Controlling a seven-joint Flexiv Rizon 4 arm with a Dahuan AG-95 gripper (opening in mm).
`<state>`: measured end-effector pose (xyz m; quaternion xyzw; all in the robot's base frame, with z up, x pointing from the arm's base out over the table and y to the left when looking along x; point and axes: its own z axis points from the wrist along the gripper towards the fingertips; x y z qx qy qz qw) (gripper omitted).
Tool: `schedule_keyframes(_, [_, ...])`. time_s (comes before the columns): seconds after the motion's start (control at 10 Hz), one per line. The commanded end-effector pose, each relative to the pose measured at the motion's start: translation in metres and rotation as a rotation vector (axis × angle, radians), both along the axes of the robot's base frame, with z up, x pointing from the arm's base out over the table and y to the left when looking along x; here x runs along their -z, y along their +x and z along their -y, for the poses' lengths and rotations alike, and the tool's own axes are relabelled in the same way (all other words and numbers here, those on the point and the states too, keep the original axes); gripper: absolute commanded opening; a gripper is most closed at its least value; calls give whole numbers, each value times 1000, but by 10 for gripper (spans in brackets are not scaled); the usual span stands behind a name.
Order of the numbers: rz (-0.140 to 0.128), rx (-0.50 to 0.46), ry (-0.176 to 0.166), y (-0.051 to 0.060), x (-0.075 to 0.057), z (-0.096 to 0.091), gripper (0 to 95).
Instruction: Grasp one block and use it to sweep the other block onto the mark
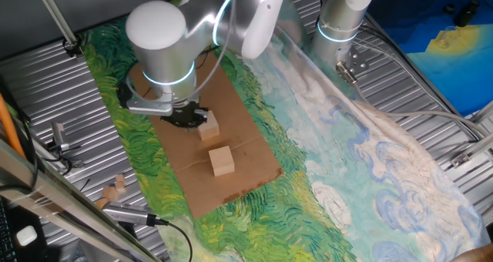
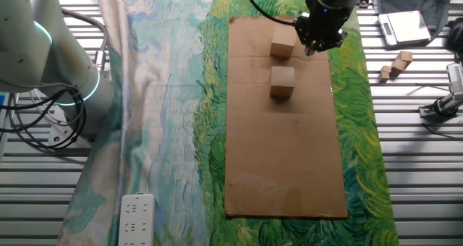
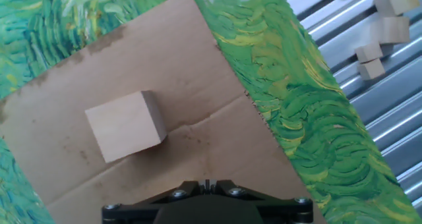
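1. The gripper [image 2: 318, 42] hung just beside one block [image 2: 282, 42], near the cardboard's [image 2: 282, 152] far edge.
2. The other block [image 2: 282, 82] sat close by.
3. The jaws were closed.

Two pale, unpainted wooden blocks, one [image 2: 283, 42] near the far edge of a plain brown cardboard sheet [image 2: 286, 166] and the other [image 2: 282, 82] just inside it, stand out against a cloth [image 2: 166, 94] printed in swirling brushstrokes: vivid green and yellow around the cardboard, washing into pale blue, cream and white toward the surface's opposite edge. The ribbed metal surface [image 2: 419, 166] shows silver-grey at the borders. The pincer [image 2: 322, 40] is black, the arm [image 1: 166, 42] above it glossy white and silver, ringed with a glowing cyan band. More pale wooden pieces [image 2: 394, 65] lie on the bare metal.
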<state>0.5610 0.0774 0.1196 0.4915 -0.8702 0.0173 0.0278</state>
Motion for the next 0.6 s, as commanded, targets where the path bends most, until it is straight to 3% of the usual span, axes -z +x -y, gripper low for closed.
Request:
schedule_keyframes(0.1, [0, -68, 31, 24, 10, 43, 0])
schedule_keyframes(0.4, [1, -110, 39, 34, 18, 81, 0])
schedule_keyframes(0.5, [3, -119, 44, 36, 25, 100, 0])
schedule_keyframes(0.6, [5, -132, 45, 38, 30, 107, 0])
